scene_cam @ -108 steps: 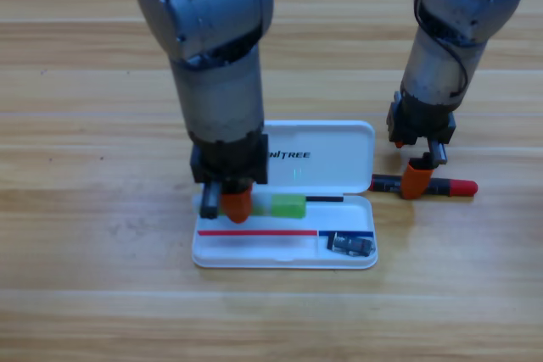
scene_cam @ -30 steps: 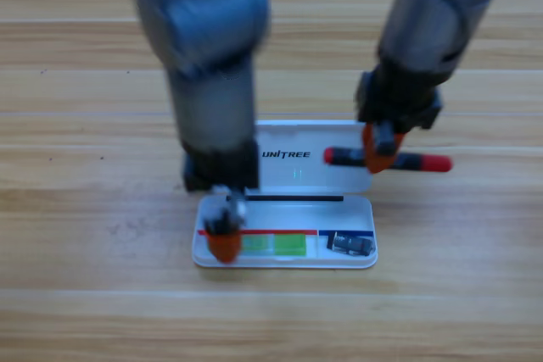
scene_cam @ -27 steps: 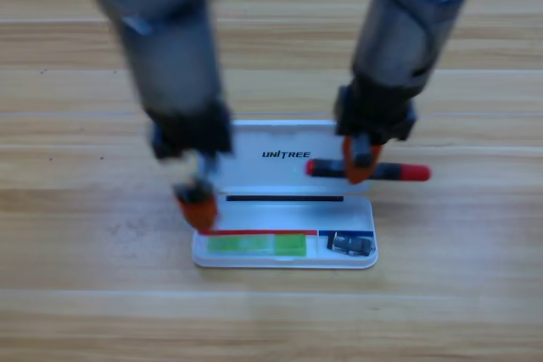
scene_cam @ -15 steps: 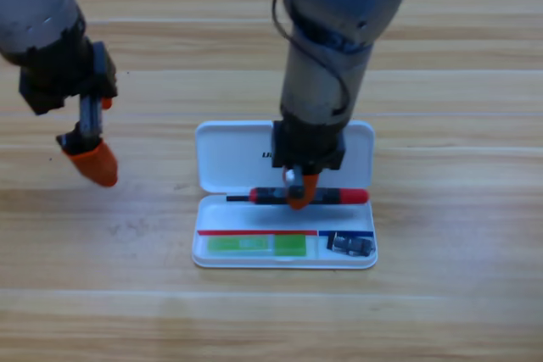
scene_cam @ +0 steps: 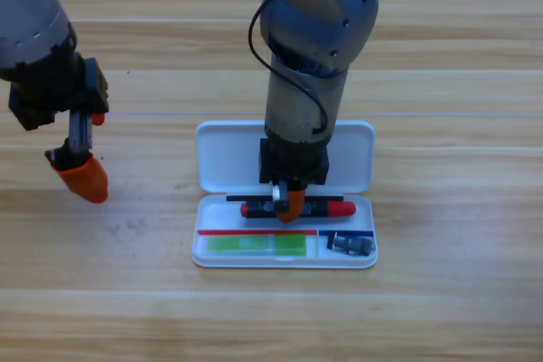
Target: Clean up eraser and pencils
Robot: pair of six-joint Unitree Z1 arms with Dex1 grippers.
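The black pencil (scene_cam: 335,208) with red ends lies level across the back of the white case (scene_cam: 200,253), just in front of the hinge. My right gripper (scene_cam: 287,206) points down at its middle and is shut on it. I cannot tell whether the pencil rests on the tray. In the case's front row, the light green pencil (scene_cam: 257,245) lies on the left. The small dark eraser (scene_cam: 350,245) sits in the right compartment. My left gripper (scene_cam: 81,181) hangs over bare table to the left of the case, with nothing in it.
The case's lid (scene_cam: 219,154) lies open flat behind the tray, partly under the right arm. Wooden table (scene_cam: 441,294) surrounds the case on all sides.
The left gripper left the green pencil in the case and drew away to the left. The right gripper carried the black pencil from the table's right to the case and lowered it.
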